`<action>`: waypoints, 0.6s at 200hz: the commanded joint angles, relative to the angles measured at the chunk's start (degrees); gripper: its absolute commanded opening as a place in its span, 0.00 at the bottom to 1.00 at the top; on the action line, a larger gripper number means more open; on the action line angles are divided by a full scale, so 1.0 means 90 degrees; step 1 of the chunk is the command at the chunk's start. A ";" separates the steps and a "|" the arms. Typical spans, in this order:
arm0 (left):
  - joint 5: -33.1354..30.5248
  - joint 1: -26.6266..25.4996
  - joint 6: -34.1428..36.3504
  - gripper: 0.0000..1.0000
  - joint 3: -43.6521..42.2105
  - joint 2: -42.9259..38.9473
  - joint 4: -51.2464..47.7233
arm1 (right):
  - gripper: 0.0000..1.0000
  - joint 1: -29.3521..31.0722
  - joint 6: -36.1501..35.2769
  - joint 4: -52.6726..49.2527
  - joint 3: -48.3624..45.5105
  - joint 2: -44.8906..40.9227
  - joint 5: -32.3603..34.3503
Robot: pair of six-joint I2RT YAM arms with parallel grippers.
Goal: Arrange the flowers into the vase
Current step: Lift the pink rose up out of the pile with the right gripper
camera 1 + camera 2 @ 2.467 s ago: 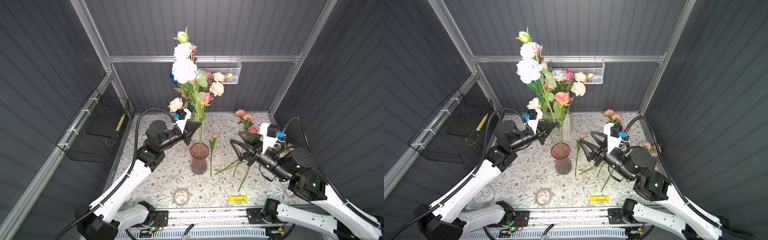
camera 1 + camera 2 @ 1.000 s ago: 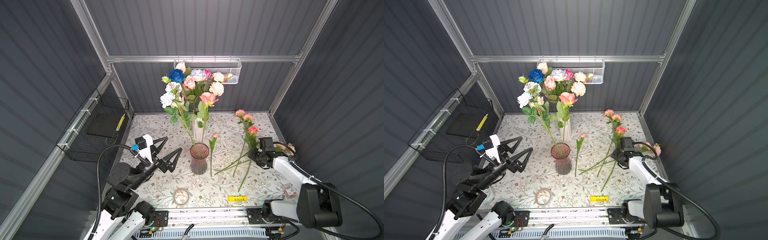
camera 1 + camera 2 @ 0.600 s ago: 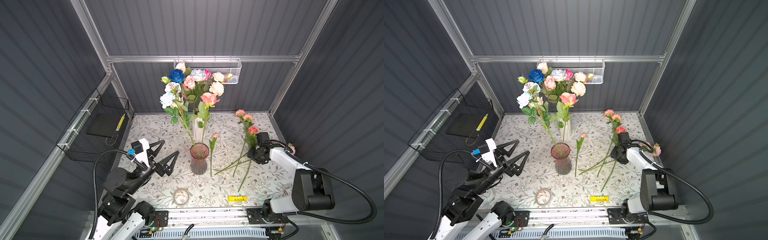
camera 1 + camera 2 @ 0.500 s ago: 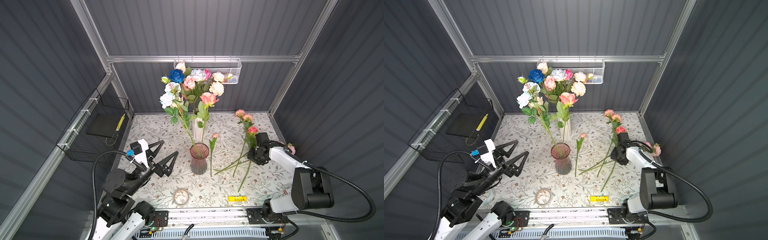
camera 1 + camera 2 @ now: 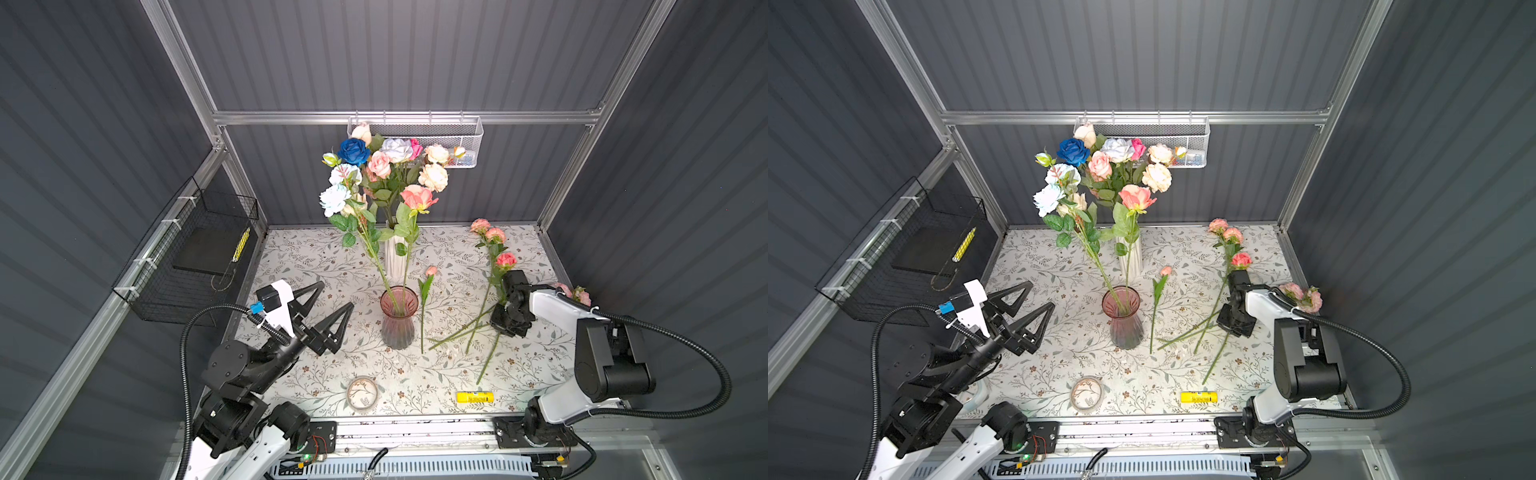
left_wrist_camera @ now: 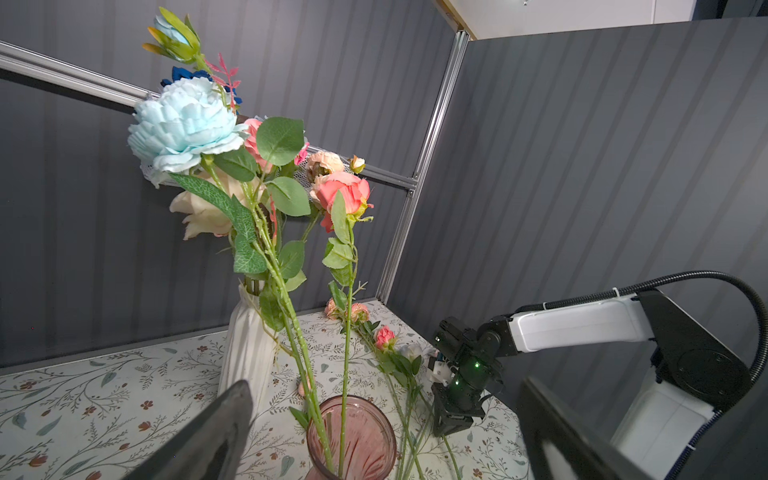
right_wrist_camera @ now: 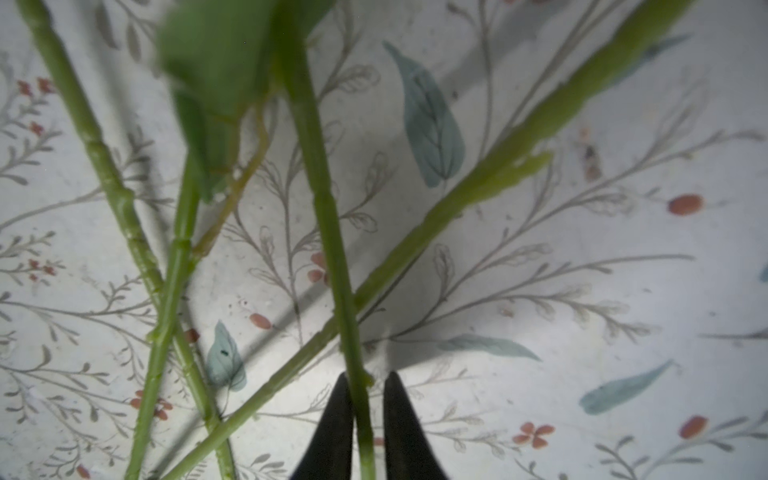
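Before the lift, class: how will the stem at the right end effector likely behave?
Thin and long, the stem will probably flex and droop. Another stem crosses it beyond the right end effector, so it may snag.

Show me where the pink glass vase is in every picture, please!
In a top view: the pink glass vase stands near the centre, a little below the middle.
In a top view: just left of centre, a little below the middle.
Left wrist: close up, only its rim and upper part in frame.
Right wrist: not in it; only green stems on the flowered cloth.
Shared landmark: the white ribbed vase just behind it.
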 commanded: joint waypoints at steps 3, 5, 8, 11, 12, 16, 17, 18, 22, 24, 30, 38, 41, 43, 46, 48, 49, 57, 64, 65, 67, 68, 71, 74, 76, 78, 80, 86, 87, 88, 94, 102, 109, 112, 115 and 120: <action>-0.0062 -0.0043 0.0090 1.00 0.0013 -0.0025 -0.0014 | 0.05 0.0031 -0.0053 0.0176 0.0037 -0.0358 0.0012; -0.0058 -0.0043 0.0085 1.00 0.0013 -0.0024 -0.0011 | 0.04 0.0028 -0.0044 0.0188 0.0031 -0.0398 0.0020; -0.0060 -0.0043 0.0080 1.00 0.0013 -0.0014 -0.0014 | 0.03 0.0038 -0.0040 0.0224 0.0027 -0.0446 0.0038; -0.0058 -0.0043 0.0076 1.00 0.0013 -0.0002 -0.0008 | 0.02 0.0040 -0.0032 0.0257 0.0012 -0.0503 0.0054; -0.0057 -0.0043 0.0075 1.00 0.0018 -0.0001 -0.0009 | 0.01 0.0040 -0.0030 0.0270 0.0009 -0.0517 0.0063; -0.0057 -0.0043 0.0073 1.00 0.0022 0.0006 -0.0002 | 0.00 0.0046 -0.0012 0.0305 -0.0003 -0.0601 0.0101; -0.0057 -0.0043 0.0073 1.00 0.0028 0.0008 -0.0001 | 0.00 0.0048 -0.0005 0.0318 -0.0008 -0.0625 0.0115; -0.0057 -0.0043 0.0073 1.00 0.0030 0.0013 -0.0001 | 0.00 0.0049 -0.0002 0.0325 -0.0011 -0.0647 0.0132; -0.0057 -0.0043 0.0068 1.00 0.0035 0.0022 0.0008 | 0.00 0.0059 0.0010 0.0354 -0.0030 -0.0739 0.0192; -0.0057 -0.0043 0.0065 1.00 0.0040 0.0025 0.0009 | 0.00 0.0060 0.0020 0.0374 -0.0037 -0.0791 0.0224; -0.0057 -0.0043 0.0063 1.00 0.0051 0.0032 0.0012 | 0.00 0.0083 0.0035 0.0445 -0.0069 -0.0977 0.0361; -0.0082 -0.0043 0.0055 1.00 0.0083 0.0041 0.0012 | 0.00 0.0120 0.0055 0.0555 -0.0138 -0.1259 0.0564; -0.0086 -0.0043 0.0051 1.00 0.0089 0.0039 0.0010 | 0.00 0.0140 0.0055 0.0611 -0.0168 -0.1360 0.0632; -0.0089 -0.0043 0.0051 1.00 0.0091 0.0039 0.0019 | 0.00 0.0146 0.0051 0.0653 -0.0179 -0.1445 0.0666; -0.0092 -0.0043 0.0055 1.00 0.0103 0.0041 0.0023 | 0.00 0.0156 0.0057 0.0705 -0.0217 -0.1568 0.0716; -0.0088 -0.0043 0.0051 1.00 0.0111 0.0039 0.0025 | 0.00 0.0165 0.0064 0.0752 -0.0230 -0.1638 0.0735; -0.0087 -0.0043 0.0053 1.00 0.0116 0.0044 0.0027 | 0.00 0.0166 0.0067 0.0766 -0.0239 -0.1686 0.0750; -0.0087 -0.0043 0.0061 1.00 0.0123 0.0064 0.0029 | 0.00 0.0187 0.0089 0.0928 -0.0288 -0.1975 0.0797; -0.0091 -0.0043 0.0063 1.00 0.0144 0.0091 0.0030 | 0.00 0.0213 0.0087 0.1084 -0.0339 -0.2244 0.0807; -0.0089 -0.0043 0.0063 1.00 0.0152 0.0099 0.0025 | 0.00 0.0220 0.0083 0.1099 -0.0342 -0.2277 0.0805; -0.0087 -0.0043 0.0063 1.00 0.0158 0.0108 0.0028 | 0.00 0.0232 0.0080 0.1148 -0.0352 -0.2362 0.0809; -0.0087 -0.0043 0.0063 1.00 0.0159 0.0108 0.0024 | 0.00 0.0239 0.0085 0.1165 -0.0354 -0.2394 0.0811; -0.0073 -0.0043 0.0063 1.00 0.0167 0.0115 0.0011 | 0.00 0.0263 0.0075 0.1211 -0.0355 -0.2497 0.0822; -0.0068 -0.0043 0.0068 1.00 0.0186 0.0130 0.0010 | 0.00 0.0286 0.0065 0.1256 -0.0350 -0.2588 0.0816; -0.0055 -0.0043 0.0072 1.00 0.0193 0.0140 0.0002 | 0.00 0.0304 0.0054 0.1290 -0.0347 -0.2652 0.0814; -0.0044 -0.0043 0.0073 1.00 0.0205 0.0149 0.0001 | 0.00 0.0324 0.0039 0.1328 -0.0346 -0.2720 0.0797; -0.0039 -0.0043 0.0083 1.00 0.0224 0.0159 -0.0007 | 0.00 0.0351 0.0020 0.1374 -0.0346 -0.2773 0.0775; -0.0011 -0.0038 0.0107 1.00 0.0268 0.0191 -0.0042 | 0.00 0.0446 -0.0045 0.1482 -0.0334 -0.3014 0.0765; -0.0010 -0.0040 0.0109 1.00 0.0273 0.0198 -0.0051 | 0.00 0.0468 -0.0056 0.1488 -0.0335 -0.3057 0.0770; -0.0009 -0.0042 0.0111 1.00 0.0284 0.0206 -0.0055 | 0.00 0.0494 -0.0067 0.1486 -0.0325 -0.3089 0.0772; 0.0041 -0.0043 0.0149 1.00 0.0340 0.0238 -0.0082 | 0.00 0.0656 -0.0139 0.1660 -0.0308 -0.3282 0.0850; 0.0119 -0.0043 0.0217 1.00 0.0421 0.0277 -0.0126 | 0.00 0.0904 -0.0271 0.1821 -0.0288 -0.3549 0.0891; 0.0197 -0.0043 0.0260 1.00 0.0487 0.0321 -0.0177 | 0.00 0.1150 -0.0386 0.1975 -0.0277 -0.3792 0.0946; 0.0241 -0.0043 0.0286 1.00 0.0524 0.0343 -0.0192 | 0.00 0.1253 -0.0432 0.2037 -0.0275 -0.3907 0.0966; 0.0285 -0.0043 0.0324 1.00 0.0555 0.0367 -0.0216 | 0.00 0.1370 -0.0477 0.2099 -0.0268 -0.4019 0.0978; 0.0379 -0.0043 0.0379 1.00 0.0614 0.0402 -0.0247 | 0.00 0.1533 -0.0562 0.2223 -0.0253 -0.4201 0.0953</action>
